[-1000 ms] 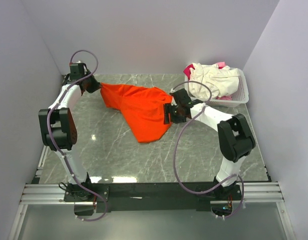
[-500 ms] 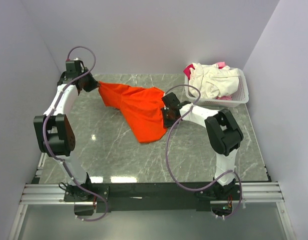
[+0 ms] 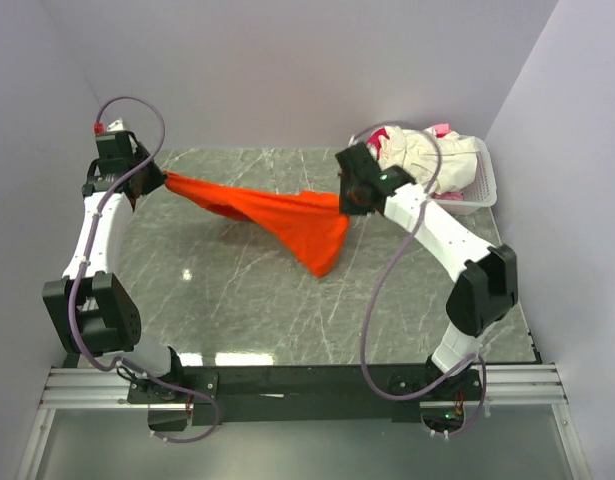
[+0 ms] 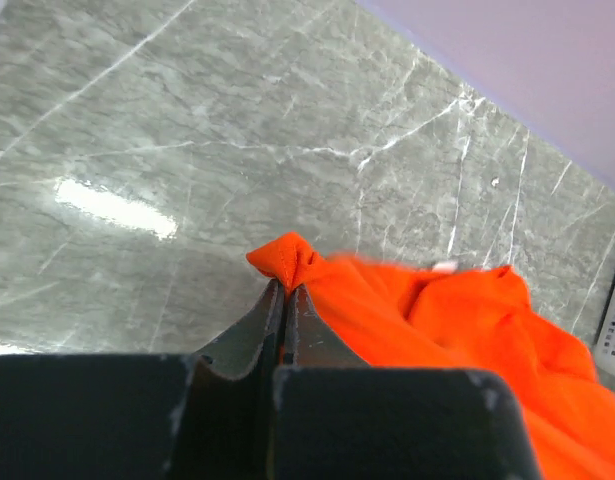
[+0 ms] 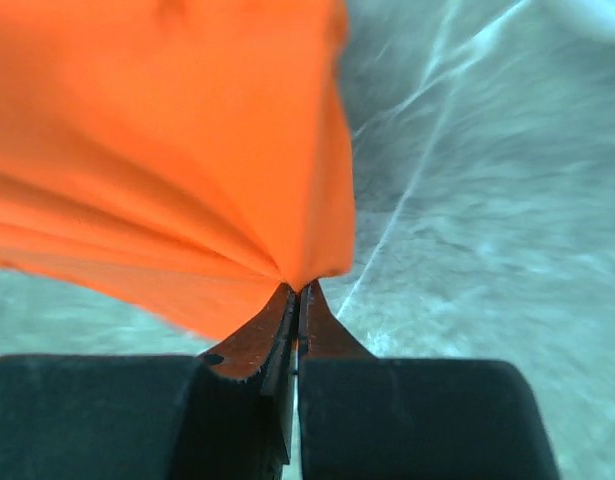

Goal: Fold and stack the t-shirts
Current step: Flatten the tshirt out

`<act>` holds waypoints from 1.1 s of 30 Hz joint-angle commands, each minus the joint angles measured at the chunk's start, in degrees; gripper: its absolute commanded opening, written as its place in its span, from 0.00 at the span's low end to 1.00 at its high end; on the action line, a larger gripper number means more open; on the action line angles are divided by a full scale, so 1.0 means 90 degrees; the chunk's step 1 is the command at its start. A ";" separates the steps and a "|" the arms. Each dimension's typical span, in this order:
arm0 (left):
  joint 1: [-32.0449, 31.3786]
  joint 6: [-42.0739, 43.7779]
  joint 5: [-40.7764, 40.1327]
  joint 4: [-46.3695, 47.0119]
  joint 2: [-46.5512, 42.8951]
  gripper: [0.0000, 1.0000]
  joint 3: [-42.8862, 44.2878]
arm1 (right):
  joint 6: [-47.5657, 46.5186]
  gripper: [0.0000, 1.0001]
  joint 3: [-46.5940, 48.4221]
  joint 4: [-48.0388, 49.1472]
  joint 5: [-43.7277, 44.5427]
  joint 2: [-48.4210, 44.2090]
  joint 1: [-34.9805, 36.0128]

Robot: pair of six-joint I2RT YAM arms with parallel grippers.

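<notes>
T-shirt [image 3: 277, 212] spans over table [image 3: 237, 300] between left gripper [image 3: 165, 180], far left, and right gripper [image 3: 345, 205], right of centre. Basket [image 3: 484, 180] far right, other t-shirts [image 3: 417, 160] piled inside.

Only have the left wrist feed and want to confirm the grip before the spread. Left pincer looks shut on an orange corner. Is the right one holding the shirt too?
Observer: Yes. The right wrist view shows the right pincer shut on a bunched edge of the orange t-shirt.
Operator: Is it lifted clear?
Observer: From above, it hangs stretched between the left pincer and the right, sagging to a point near the right one. I cannot tell if that point touches the table.
Operator: Where are the other shirts?
Observer: A cream-white t-shirt and a pink garment are heaped in the white basket at the far right corner.
</notes>
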 commanded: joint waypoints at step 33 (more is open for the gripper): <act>0.0048 0.0322 0.0216 0.0266 -0.1106 0.00 -0.2066 | 0.0475 0.53 -0.2414 0.1325 -0.0719 -0.1198 -0.0378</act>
